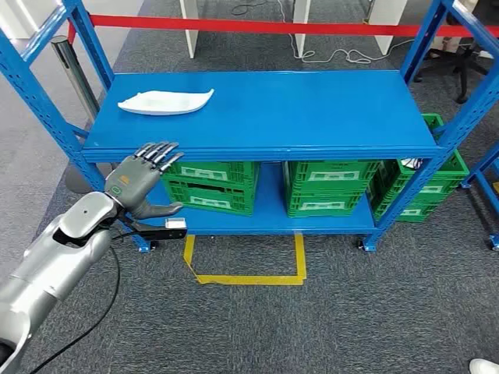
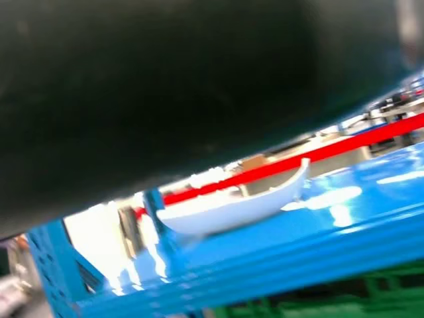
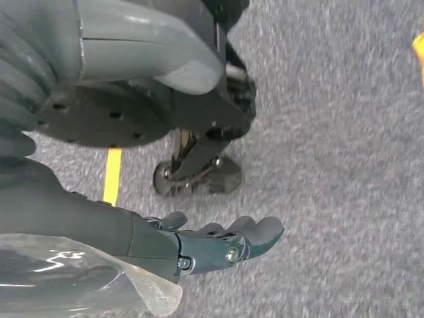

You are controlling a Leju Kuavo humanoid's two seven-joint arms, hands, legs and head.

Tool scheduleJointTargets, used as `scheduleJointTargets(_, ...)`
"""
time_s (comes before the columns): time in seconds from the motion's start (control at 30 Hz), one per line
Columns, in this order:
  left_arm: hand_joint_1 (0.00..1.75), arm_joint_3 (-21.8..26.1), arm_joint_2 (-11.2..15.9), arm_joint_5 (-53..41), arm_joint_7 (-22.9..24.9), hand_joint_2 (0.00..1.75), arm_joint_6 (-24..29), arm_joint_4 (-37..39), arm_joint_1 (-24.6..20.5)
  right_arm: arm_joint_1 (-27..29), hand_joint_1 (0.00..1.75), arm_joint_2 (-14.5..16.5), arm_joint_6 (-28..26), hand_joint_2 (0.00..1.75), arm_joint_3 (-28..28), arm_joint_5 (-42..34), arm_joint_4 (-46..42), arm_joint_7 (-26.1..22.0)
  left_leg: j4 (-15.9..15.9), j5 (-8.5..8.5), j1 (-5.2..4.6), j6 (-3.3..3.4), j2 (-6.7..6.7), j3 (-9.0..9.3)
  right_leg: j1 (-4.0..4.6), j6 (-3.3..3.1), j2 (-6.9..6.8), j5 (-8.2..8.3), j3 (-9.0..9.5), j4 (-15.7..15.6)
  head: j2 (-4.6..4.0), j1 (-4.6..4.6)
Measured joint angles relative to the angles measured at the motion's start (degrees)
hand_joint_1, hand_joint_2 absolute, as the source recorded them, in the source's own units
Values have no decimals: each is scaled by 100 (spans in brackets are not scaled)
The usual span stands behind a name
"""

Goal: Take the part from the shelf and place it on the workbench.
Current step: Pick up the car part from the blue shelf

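left hand (image 1: 136, 181), fingers spread and empty, should rise over the shelf (image 1: 265, 148) edge toward the white part (image 1: 164, 101), upper left; right hand (image 3: 220, 242) hangs empty, fingers apart.

White part (image 2: 235, 205) lies on the blue shelf (image 2: 320, 245), blurred.
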Motion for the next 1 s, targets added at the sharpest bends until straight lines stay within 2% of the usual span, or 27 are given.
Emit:
scheduleJointTargets(0.1, 0, 22, -11, 167, -64, 0, -70, -95, 56, -5, 0, 0, -129, 0, -1, 29, 2, 55, 15, -2, -6, 26, 0, -17, -6, 31, 0, 15, 1, -16, 0, 0)
scheduleJointTargets(0.17, 0, 51, -22, 321, -132, 0, -143, -207, 92, -13, 0, 0, -234, 0, -1, 69, 4, 134, -56, 41, 23, 90, 14, 14, -3, 65, -9, -16, -30, 1, 0, 5)
scheduleJointTargets(0.2, 0, 65, -31, 392, -166, 0, -178, -258, 99, -17, 0, 0, -271, 0, -1, 90, 4, 174, -100, 69, 37, 126, 26, 34, 5, 69, -17, -91, -100, 122, 0, 14)
scheduleJointTargets(0.23, 0, 74, -40, 449, -198, 0, -209, -300, 105, -21, 0, -1, -299, 0, -1, 112, 4, 208, -138, 92, 50, 155, 38, 52, 12, 66, -26, -214, -229, 358, 0, 22)
scheduleJointTargets(0.3, 0, 85, -57, 527, -244, 0, -255, -335, 131, -19, 0, -2, -328, 0, -1, 140, 4, 248, -146, 100, 38, 172, 54, 50, 25, 55, -33, -503, -637, 1121, 0, 31)
scheduleJointTargets(0.33, 0, 85, -63, 560, -263, 0, -266, -342, 153, -15, 0, -2, -337, 0, -1, 153, 4, 259, -145, 96, 32, 170, 57, 50, 28, 52, -34, -571, -828, 1440, 0, 29)
scheduleJointTargets(0.37, 0, 86, -71, 603, -286, 0, -272, -350, 174, -12, 0, -2, -349, 0, -1, 170, 4, 270, -143, 89, 29, 165, 58, 55, 30, 48, -35, -538, -948, 1594, 0, 28)
scheduleJointTargets(0.4, 0, 87, -82, 656, -312, 0, -275, -367, 190, -12, 0, -2, -369, 0, -1, 190, 4, 286, -140, 77, 29, 155, 55, 66, 30, 40, -39, -388, -956, 1508, 0, 30)
scheduleJointTargets(0.47, 0, 92, -105, 756, -362, 0, -280, -417, 205, -18, 0, -5, -405, 0, -1, 232, 5, 326, -130, 33, 35, 114, 48, 104, 32, 17, -68, 60, -712, 846, 0, 30)
scheduleJointTargets(0.5, 0, 95, -115, 788, -377, 0, -282, -442, 203, -24, 0, -7, -416, 0, 1, 250, 5, 345, -120, 10, 26, 84, 47, 113, 44, 3, -86, 208, -563, 532, 0, 31)
scheduleJointTargets(0.53, 0, 101, -122, 810, -385, 0, -285, -464, 202, -31, 0, -8, -423, 0, 3, 268, 7, 361, -97, -7, 17, 52, 47, 101, 53, -24, -99, 263, -455, 304, 0, 31)
scheduleJointTargets(0.63, 0, 113, -144, 846, -381, 0, -303, -516, 207, -35, 0, -7, -450, 0, 12, 309, 9, 408, -43, -18, 9, -27, 57, 47, 76, -112, -73, 208, -401, 159, 0, 25)
scheduleJointTargets(0.7, 0, 115, -167, 853, -347, 0, -321, -544, 202, -31, 0, -8, -465, 0, 14, 319, 9, 424, 76, -111, 29, -77, 50, 0, 68, -170, -55, 203, -384, 149, 0, 18)
scheduleJointTargets(0.73, 0, 117, -174, 846, -314, 0, -328, -552, 191, -38, 0, -7, -470, 0, 14, 320, 9, 426, 296, -232, 35, -99, 43, -100, 60, -201, -50, 200, -368, 139, 0, 10)
scheduleJointTargets(0.8, 0, 119, -177, 824, -247, 0, -335, -558, 176, -49, 0, -7, -473, 0, 15, 319, 9, 429, 1028, -535, 39, -119, 32, -469, 66, -239, -38, 188, -350, 136, 0, -2)
scheduleJointTargets(0.83, 0, 117, -180, 811, -225, 0, -338, -558, 181, -52, 0, -7, -473, 0, 16, 318, 9, 434, 1389, -639, 39, -119, 28, -670, 73, -251, -31, 182, -345, 137, 0, -2)
scheduleJointTargets(0.87, 0, 114, -184, 803, -209, 0, -339, -558, 192, -51, 0, -7, -474, 0, 16, 318, 9, 438, 1599, -648, 38, -113, 25, -806, 81, -259, -24, 177, -337, 137, 0, -1)
scheduleJointTargets(0.9, 0, 111, -187, 797, -200, 0, -340, -558, 202, -51, 0, -7, -474, 0, 16, 318, 9, 441, 1588, -533, 35, -97, 20, -845, 87, -265, -15, 171, -325, 137, 0, -1)
scheduleJointTargets(0.93, 0, 110, -191, 793, -192, 0, -342, -558, 205, -53, 0, -7, -475, 0, 16, 319, 9, 444, 1375, -325, 31, -74, 15, -789, 92, -269, -5, 166, -309, 137, 0, -1)
scheduleJointTargets(1.0, 0, 109, -193, 786, -186, 0, -352, -558, 185, -63, 0, -7, -474, 0, 16, 321, 10, 444, 636, 135, 11, -22, -8, -519, 104, -263, 15, 154, -288, 136, 0, 2)
